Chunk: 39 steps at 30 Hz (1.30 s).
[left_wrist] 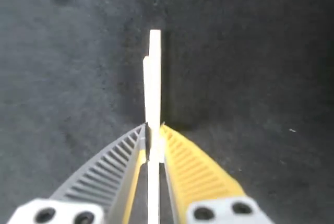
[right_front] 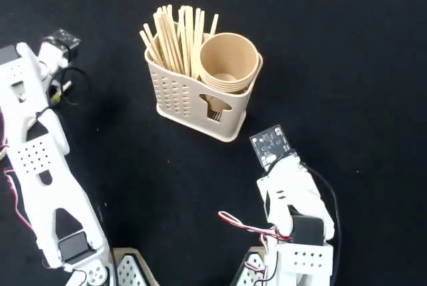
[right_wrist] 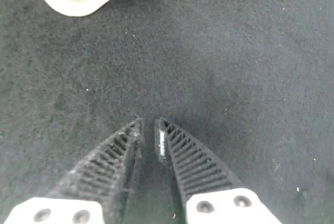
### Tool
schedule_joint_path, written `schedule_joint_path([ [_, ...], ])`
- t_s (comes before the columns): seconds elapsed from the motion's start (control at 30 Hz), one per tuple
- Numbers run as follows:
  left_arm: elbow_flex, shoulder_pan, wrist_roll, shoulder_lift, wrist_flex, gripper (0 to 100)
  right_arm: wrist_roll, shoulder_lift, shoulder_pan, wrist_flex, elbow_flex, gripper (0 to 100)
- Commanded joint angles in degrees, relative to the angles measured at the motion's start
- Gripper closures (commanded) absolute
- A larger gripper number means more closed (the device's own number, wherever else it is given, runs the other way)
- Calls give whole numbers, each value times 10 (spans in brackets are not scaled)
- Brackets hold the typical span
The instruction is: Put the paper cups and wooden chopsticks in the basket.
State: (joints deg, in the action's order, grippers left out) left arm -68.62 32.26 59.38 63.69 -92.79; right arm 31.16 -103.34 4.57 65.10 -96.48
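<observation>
- The basket [right_front: 193, 109] is standing mid-table. The side nearer the left arm is holding a bundle of wooden chopsticks [right_front: 175, 36], standing on end. The other side is holding a nested stack of paper cups [right_front: 229, 63], mouth up.
- The left gripper [left_wrist: 154, 128] is clenching two chopsticks side by side over bare black table [right_front: 360, 66], well apart from the basket.
- The right gripper [right_wrist: 148, 125] is hanging with its jaws drawn together on nothing, near a basket corner.
- Open cloth is lying around the basket on every side.
</observation>
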Motion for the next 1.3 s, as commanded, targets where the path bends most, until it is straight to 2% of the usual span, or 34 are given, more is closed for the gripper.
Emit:
schedule_joint_path([
  [0.0, -2, 15, -11, -4, 5, 960, 2, -41, -5, -10, 2, 946],
  [0.5, -2, 19, -21, 3, 6, 958, 2, -41, -5, -10, 2, 946],
  [0.67, 2, 30, -22, 3, 6, 859, 2, -41, -5, -10, 2, 946],
  [1.03, 3, 37, -15, 4, 11, 892, 2, -41, -5, -10, 2, 946],
  [1.2, -2, 36, 45, 35, 11, 967, 2, -41, -5, -10, 2, 946],
  [1.27, -2, 38, 67, 53, 10, 967, 2, -41, -5, -10, 2, 946],
])
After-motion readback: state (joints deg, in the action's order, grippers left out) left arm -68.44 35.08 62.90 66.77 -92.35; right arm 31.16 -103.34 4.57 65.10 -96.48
